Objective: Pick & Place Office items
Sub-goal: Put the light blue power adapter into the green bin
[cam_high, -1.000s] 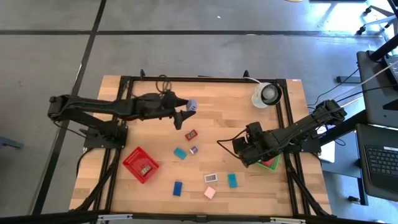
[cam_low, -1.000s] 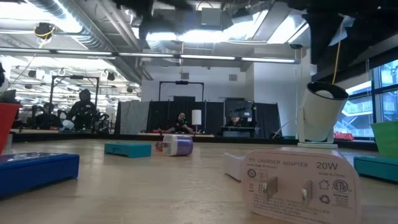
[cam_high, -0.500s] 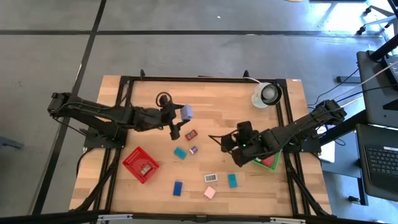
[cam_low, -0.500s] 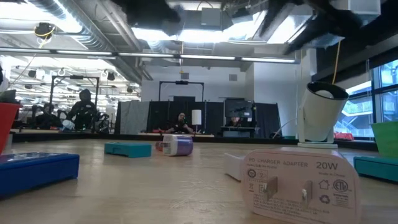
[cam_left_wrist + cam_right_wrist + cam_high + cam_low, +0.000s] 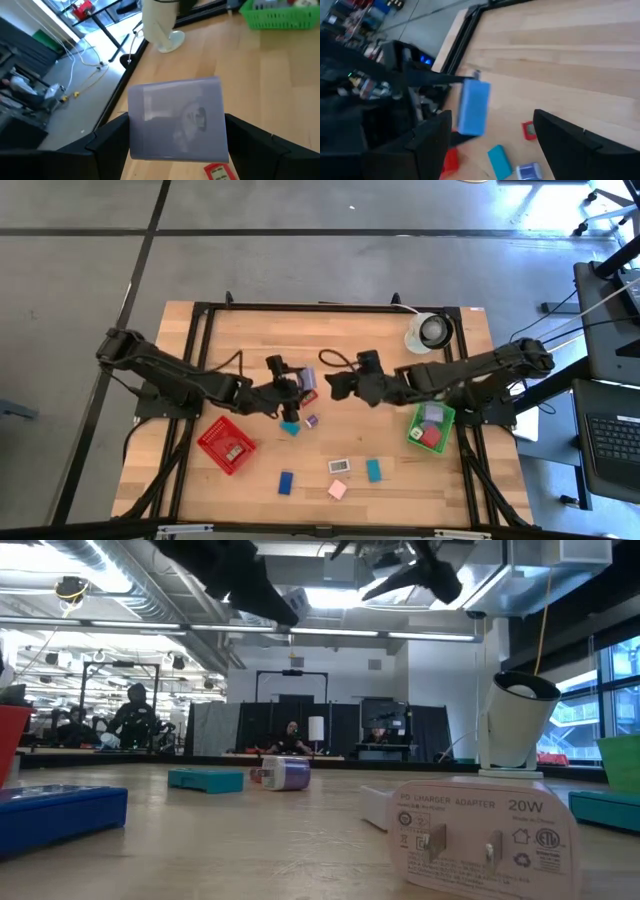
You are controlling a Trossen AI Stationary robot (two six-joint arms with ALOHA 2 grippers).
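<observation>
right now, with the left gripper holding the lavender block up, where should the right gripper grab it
Probably the lavender block's free end, sticking out past the left gripper. That gripper's fingers cover two of its sides, so pinch the exposed end from the right gripper's side; its open fingers face it.

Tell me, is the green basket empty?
No. The green basket already has things in it: from above, a red piece and a pale piece lie inside.
</observation>
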